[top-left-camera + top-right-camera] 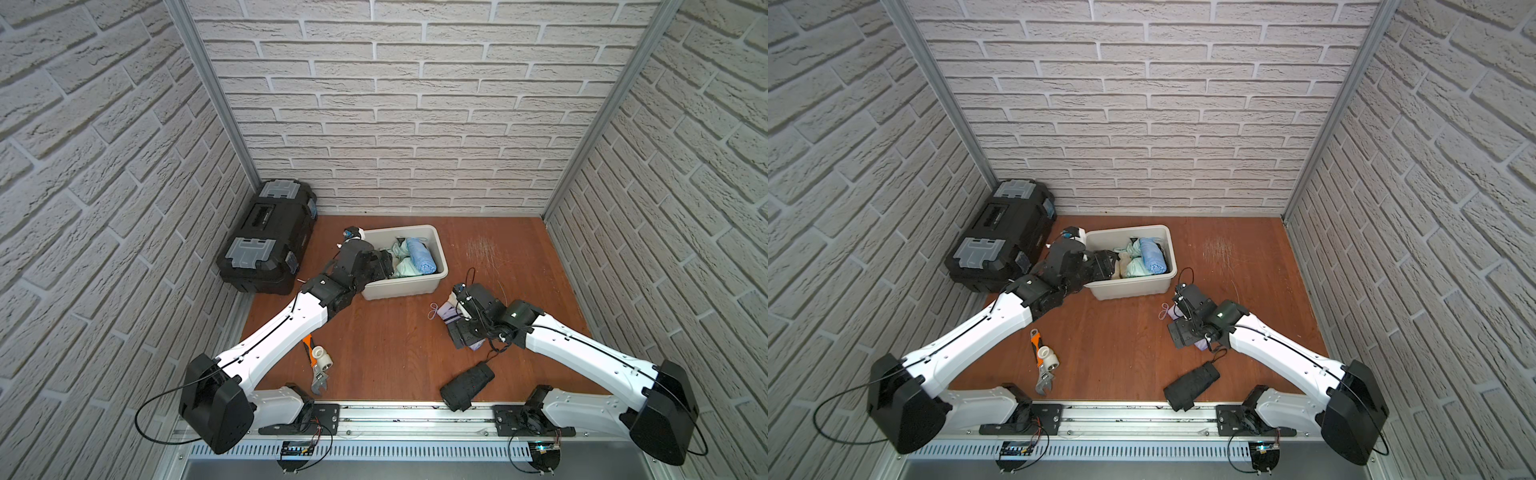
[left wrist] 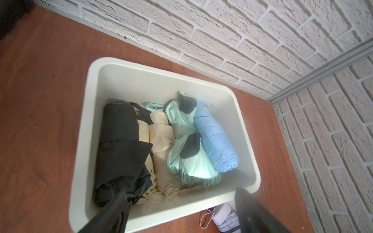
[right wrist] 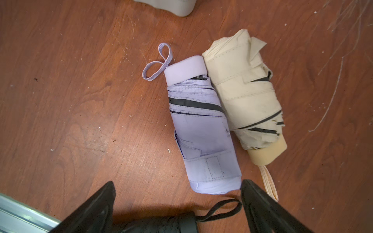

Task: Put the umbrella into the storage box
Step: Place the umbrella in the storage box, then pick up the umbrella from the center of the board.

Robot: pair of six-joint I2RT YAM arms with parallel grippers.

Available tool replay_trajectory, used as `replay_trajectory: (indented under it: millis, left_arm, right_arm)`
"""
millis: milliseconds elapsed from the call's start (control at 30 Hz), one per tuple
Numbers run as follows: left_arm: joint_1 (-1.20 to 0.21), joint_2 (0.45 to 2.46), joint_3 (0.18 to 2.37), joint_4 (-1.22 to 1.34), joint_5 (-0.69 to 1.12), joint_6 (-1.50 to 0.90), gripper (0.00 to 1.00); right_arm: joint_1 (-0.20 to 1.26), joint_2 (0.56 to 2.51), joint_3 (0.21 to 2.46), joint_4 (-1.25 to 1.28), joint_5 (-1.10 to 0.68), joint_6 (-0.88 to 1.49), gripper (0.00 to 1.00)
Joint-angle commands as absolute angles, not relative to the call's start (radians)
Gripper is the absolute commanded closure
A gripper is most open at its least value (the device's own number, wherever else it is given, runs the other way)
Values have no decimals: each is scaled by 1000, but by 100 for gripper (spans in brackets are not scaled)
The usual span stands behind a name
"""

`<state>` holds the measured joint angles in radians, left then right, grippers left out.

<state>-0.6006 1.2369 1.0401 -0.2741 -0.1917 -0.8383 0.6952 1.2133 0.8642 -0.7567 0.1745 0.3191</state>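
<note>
Nothing legible; tiny mark (image 3: 227, 131) on lilac umbrella (image 3: 201, 125), perhaps print.

Left arm (image 1: 270, 336) and right arm (image 1: 582, 353): smooth white link shells with small dark screw holes, joined by black joint housings (image 1: 216, 409). A thin black cable (image 1: 137, 417) loops outside each elbow. Fingers (image 3: 268, 211): matte black, tapered.
</note>
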Motion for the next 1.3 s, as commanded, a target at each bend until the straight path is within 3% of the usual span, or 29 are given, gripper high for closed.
replay_trajectory:
  millis: [0,467,833,1033,1267]
  left_arm:
    - [-578,1176,1010,-279,-253,-869,14]
    - [-534,1077,928,-336,-308,-960,14]
    - [-515,1081,922,-341,-316,-982,13]
    - [-512,1097,934,-325,-316,-991,13]
    - [-511,1085,920,-325,-316,-998,13]
  right_arm:
    - [687,1241,843,-665,158,286,1]
    - [672,1330,729,-486,348,422,2]
    - [684,1372,682,-427,155,397,1]
    - [758,1402,733,-466,47,378,1]
    - [769,1384,754,-509,169,407,2]
